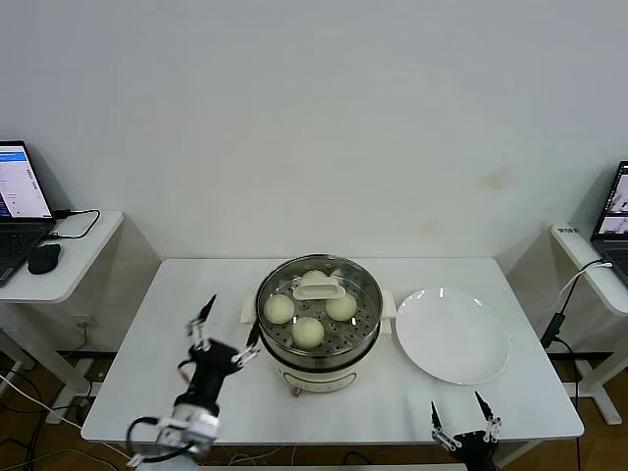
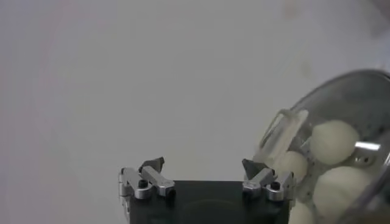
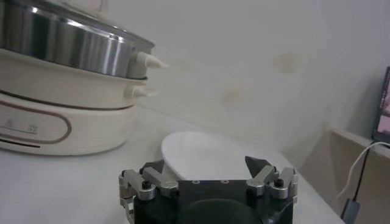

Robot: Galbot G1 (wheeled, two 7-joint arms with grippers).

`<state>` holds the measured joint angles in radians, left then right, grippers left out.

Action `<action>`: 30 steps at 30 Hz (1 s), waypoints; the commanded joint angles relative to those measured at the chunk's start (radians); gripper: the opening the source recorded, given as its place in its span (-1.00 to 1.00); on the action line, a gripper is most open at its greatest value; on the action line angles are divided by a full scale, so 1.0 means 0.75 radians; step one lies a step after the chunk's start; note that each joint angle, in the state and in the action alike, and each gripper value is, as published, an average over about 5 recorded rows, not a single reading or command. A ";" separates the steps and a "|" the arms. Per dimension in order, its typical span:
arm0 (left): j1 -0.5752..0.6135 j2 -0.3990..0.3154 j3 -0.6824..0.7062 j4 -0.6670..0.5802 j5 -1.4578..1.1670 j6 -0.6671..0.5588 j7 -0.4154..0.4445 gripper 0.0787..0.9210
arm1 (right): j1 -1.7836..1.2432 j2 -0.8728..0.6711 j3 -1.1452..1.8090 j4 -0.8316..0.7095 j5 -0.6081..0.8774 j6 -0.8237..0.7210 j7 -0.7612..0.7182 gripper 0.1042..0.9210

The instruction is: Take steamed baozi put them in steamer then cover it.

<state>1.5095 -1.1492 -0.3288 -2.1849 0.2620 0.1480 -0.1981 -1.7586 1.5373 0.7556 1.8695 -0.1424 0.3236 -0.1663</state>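
The steamer (image 1: pixel 324 367) stands at the table's middle, a steel pot on a cream base. A clear glass lid with a cream handle (image 1: pixel 319 287) lies on top of it. Through the glass I see four steamed baozi (image 1: pixel 280 308) (image 1: pixel 340 306) (image 1: pixel 308 332) on the perforated tray. My left gripper (image 1: pixel 232 324) hovers just left of the pot, open and empty; in the left wrist view the left gripper (image 2: pixel 203 164) has the lid handle (image 2: pixel 283 131) and baozi (image 2: pixel 335 141) beyond one fingertip. My right gripper (image 1: pixel 457 412) waits open at the table's front edge; the right wrist view shows the right gripper (image 3: pixel 205 163) facing the white plate.
A flat white plate (image 1: pixel 451 334) (image 3: pixel 207 149) lies bare to the right of the steamer. A side desk on the left carries a laptop (image 1: pixel 20 196) and a mouse (image 1: pixel 44 257). Another desk (image 1: pixel 599 260) with cables stands at the right.
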 commanded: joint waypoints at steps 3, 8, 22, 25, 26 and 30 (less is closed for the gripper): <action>0.395 -0.019 -0.268 0.175 -0.915 -0.450 -0.121 0.77 | -0.071 -0.084 -0.040 0.063 0.146 -0.039 -0.032 0.76; 0.419 -0.026 -0.269 0.220 -0.877 -0.485 -0.069 0.77 | -0.082 -0.102 -0.061 0.068 0.169 -0.056 -0.046 0.76; 0.497 -0.048 -0.284 0.216 -0.870 -0.501 0.040 0.77 | -0.095 -0.106 -0.138 0.090 0.161 -0.065 -0.056 0.76; 0.504 -0.050 -0.277 0.214 -0.862 -0.500 0.049 0.77 | -0.100 -0.113 -0.145 0.090 0.162 -0.070 -0.057 0.76; 0.504 -0.051 -0.275 0.215 -0.856 -0.500 0.052 0.77 | -0.102 -0.116 -0.147 0.091 0.162 -0.073 -0.057 0.76; 0.505 -0.053 -0.262 0.228 -0.832 -0.503 0.069 0.77 | -0.108 -0.128 -0.157 0.102 0.164 -0.089 -0.057 0.76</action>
<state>1.8574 -1.1861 -0.5189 -2.0319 -0.3440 -0.2027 -0.1717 -1.8326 1.4552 0.6585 1.9364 -0.0293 0.2708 -0.2077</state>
